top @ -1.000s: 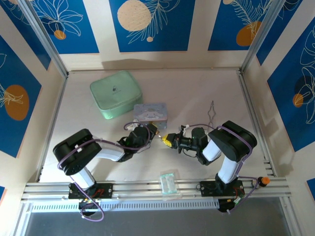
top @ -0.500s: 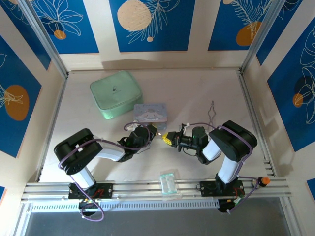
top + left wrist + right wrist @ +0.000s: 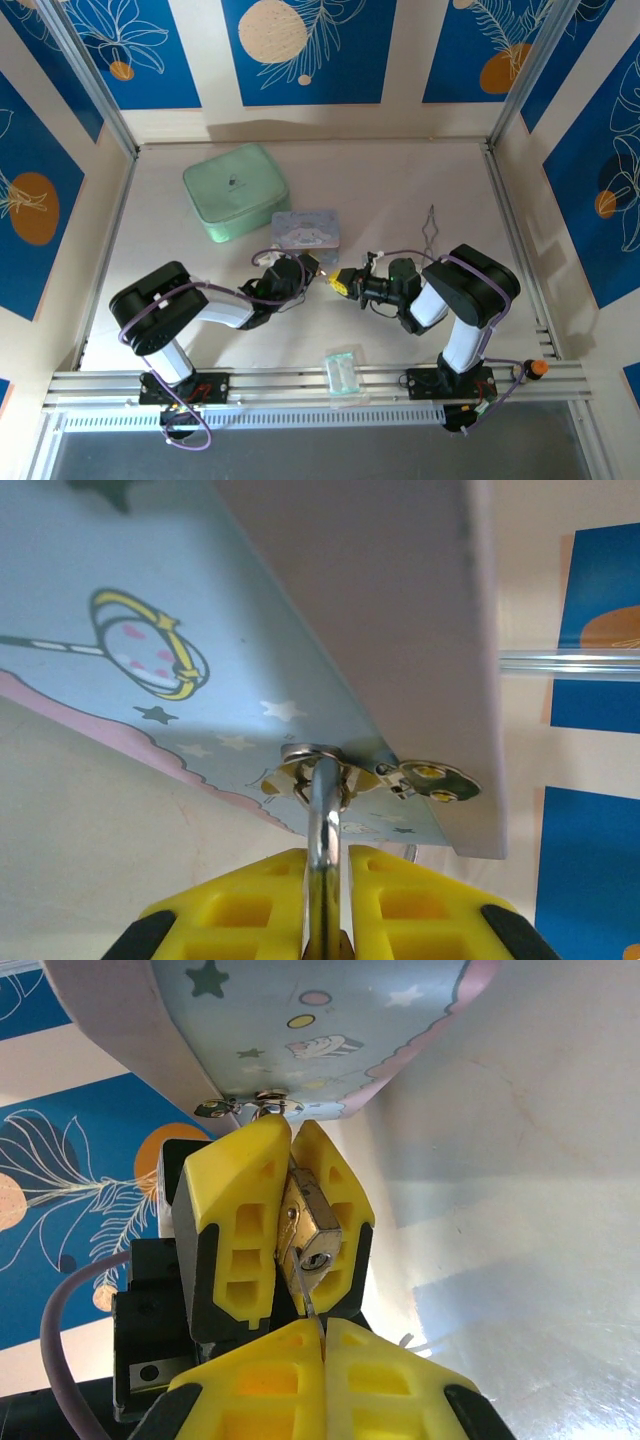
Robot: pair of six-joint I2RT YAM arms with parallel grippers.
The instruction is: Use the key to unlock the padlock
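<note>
Between the clenched fingers of the left gripper (image 3: 325, 865) sits the padlock (image 3: 312, 1225); the right gripper (image 3: 318, 1332) pinches the key (image 3: 306, 1296), which misalignment could bend.

Top external: we look down from high behind, far off. Wrist views: we sit close, facing the hasp (image 3: 430, 776) of the cartoon box (image 3: 130, 590) from opposite sides
</note>
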